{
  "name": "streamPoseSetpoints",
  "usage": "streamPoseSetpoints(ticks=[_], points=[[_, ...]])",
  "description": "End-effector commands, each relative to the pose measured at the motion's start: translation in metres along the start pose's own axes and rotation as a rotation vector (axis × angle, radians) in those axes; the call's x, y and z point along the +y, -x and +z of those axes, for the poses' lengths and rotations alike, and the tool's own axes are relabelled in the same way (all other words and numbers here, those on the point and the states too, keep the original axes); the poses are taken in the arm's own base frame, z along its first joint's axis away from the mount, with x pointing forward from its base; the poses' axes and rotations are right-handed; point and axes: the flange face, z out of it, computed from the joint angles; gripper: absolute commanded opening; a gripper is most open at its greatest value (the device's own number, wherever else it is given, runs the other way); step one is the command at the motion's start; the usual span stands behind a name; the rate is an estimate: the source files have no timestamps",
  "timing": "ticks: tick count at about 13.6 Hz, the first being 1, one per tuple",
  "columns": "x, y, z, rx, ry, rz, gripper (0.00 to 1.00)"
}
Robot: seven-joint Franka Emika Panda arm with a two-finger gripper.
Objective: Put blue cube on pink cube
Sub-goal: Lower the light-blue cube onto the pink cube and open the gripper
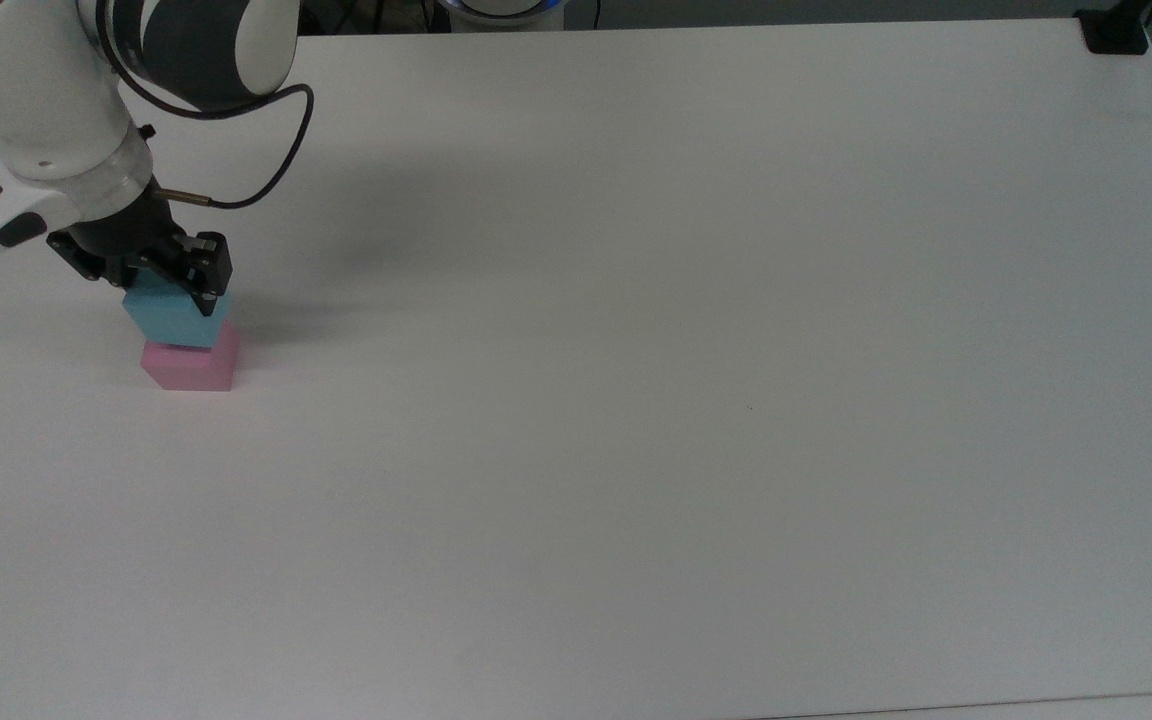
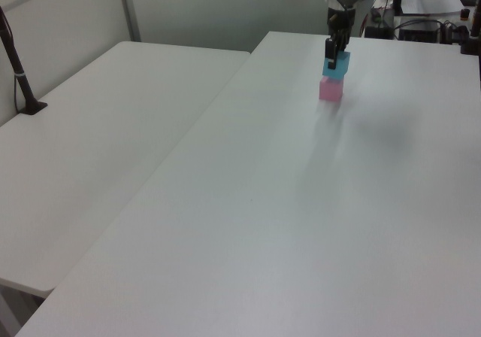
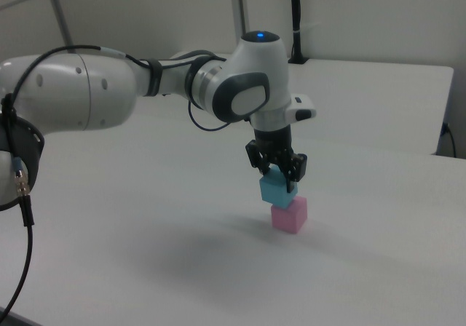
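Observation:
The pink cube (image 1: 192, 368) (image 2: 330, 90) (image 3: 290, 215) rests on the white table (image 1: 636, 350) toward the top view's left. The blue cube (image 1: 174, 315) (image 2: 337, 66) (image 3: 274, 190) hangs right above it, slightly offset and a little turned; whether the two touch I cannot tell. My gripper (image 1: 158, 285) (image 2: 334, 53) (image 3: 278, 175) is shut on the blue cube, its black fingers clamping opposite sides from above. The blue cube covers most of the pink cube's top face.
The white arm (image 3: 109, 93) reaches in from the right view's left, with a black cable (image 1: 266, 170) looping off the wrist. A second white table (image 2: 98, 149) adjoins on the left view's left, carrying a black post (image 2: 19, 74). A black clamp (image 1: 1114, 30) sits at the top view's far right corner.

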Motion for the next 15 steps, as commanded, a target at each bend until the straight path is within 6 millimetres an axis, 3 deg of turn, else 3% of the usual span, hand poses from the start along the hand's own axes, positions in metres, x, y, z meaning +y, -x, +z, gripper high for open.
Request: streamPoseSetpoints(ticks=[1,5,9,11,14,15], points=[[0.0,-0.007,0.014,0.028,-0.031,0.032,0.3],[0.0,-0.009,0.02,0.026,-0.029,-0.001,0.36],[0.007,-0.013,0.008,0.05,-0.02,-0.071,0.37],[0.008,-0.013,0.009,0.052,-0.019,-0.087,0.48],[0.009,-0.013,0.011,0.057,-0.015,-0.084,0.82],[0.009,-0.013,0.011,0.057,-0.015,-0.084,0.87]])
